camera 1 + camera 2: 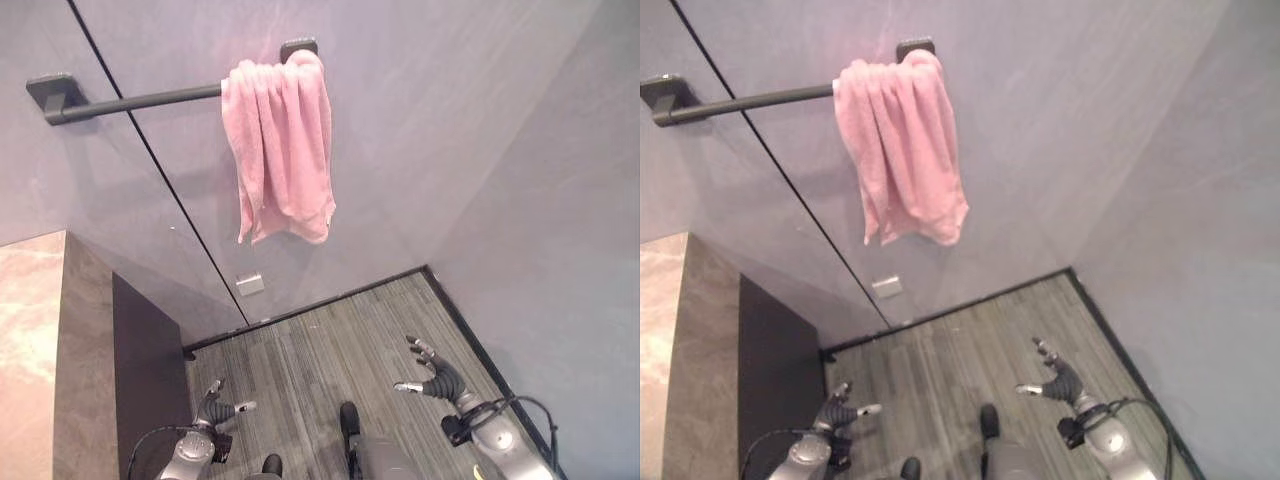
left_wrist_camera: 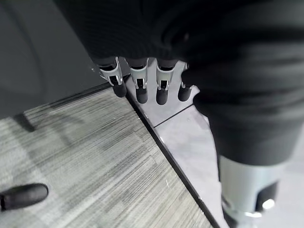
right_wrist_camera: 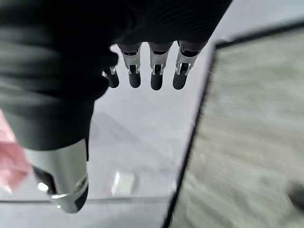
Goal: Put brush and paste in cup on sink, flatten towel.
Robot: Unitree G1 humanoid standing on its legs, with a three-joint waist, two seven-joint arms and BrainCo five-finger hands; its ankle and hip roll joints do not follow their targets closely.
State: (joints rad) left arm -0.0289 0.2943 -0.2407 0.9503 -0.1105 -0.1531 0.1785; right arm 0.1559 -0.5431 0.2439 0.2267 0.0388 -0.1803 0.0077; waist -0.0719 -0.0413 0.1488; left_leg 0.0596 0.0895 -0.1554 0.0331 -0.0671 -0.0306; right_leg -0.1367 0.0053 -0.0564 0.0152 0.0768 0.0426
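A pink towel (image 1: 281, 145) hangs bunched in folds at the right end of a dark wall rail (image 1: 140, 100). Low over the grey plank floor, my left hand (image 1: 214, 410) is open and holds nothing. My right hand (image 1: 435, 372) is open too, fingers spread, well below the towel and to its right. In the left wrist view the left hand's fingers (image 2: 138, 83) extend straight toward the wall. The right hand's fingers (image 3: 156, 71) hang straight toward the wall in the right wrist view. A blur of the pink towel (image 3: 12, 164) shows at that view's edge.
A marble-topped counter (image 1: 40, 340) with a dark side panel (image 1: 145, 370) stands at the left. A small white plate (image 1: 250, 284) sits low on the wall under the towel. Grey walls close in ahead and at the right, meeting the floor at a dark skirting (image 1: 320, 302).
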